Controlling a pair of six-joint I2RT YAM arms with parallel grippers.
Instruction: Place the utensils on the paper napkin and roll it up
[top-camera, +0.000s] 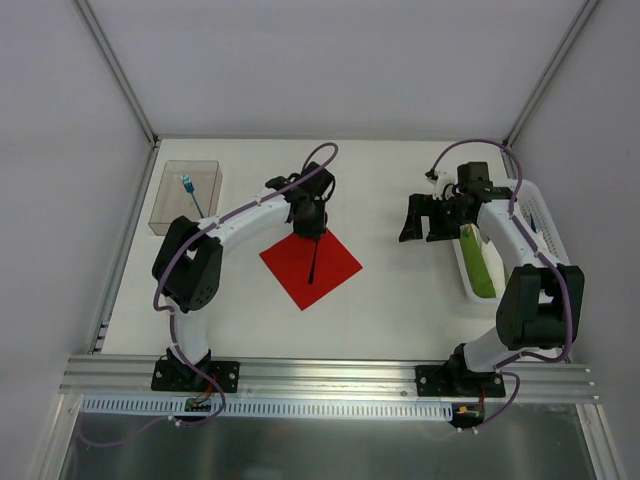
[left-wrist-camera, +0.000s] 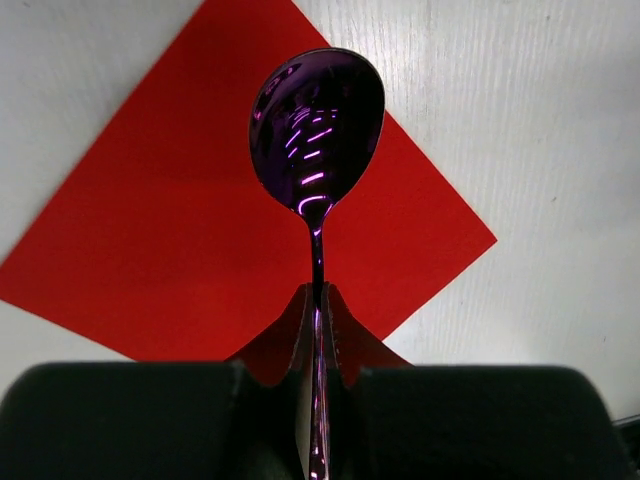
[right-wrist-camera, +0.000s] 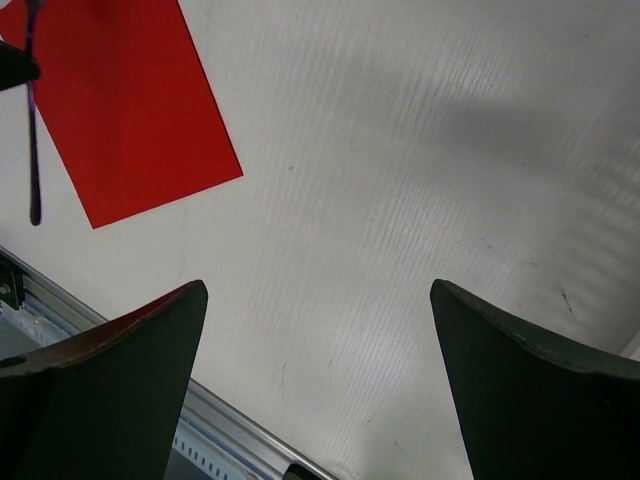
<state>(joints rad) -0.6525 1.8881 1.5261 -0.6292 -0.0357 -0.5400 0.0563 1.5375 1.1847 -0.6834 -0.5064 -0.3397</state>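
Thin, matte, bright-red square paper napkin (top-camera: 311, 262), 1 sheet, lies flat, diamond-wise, near centre of white table (top-camera: 400, 300). Over it: slim shiny purple metal spoon (left-wrist-camera: 317, 130), smooth oval bowl, thin handle pinched tight in left gripper (left-wrist-camera: 318, 300). L arm arched, wrist tipped down at napkin's far corner. Right gripper (top-camera: 425, 218) spread wide, holding nothing, R arm folded beside white basket (top-camera: 464, 272) at right edge. 2nd utensil, blue-headed (top-camera: 186, 183), in clear plastic box (top-camera: 170, 215), far-left corner.
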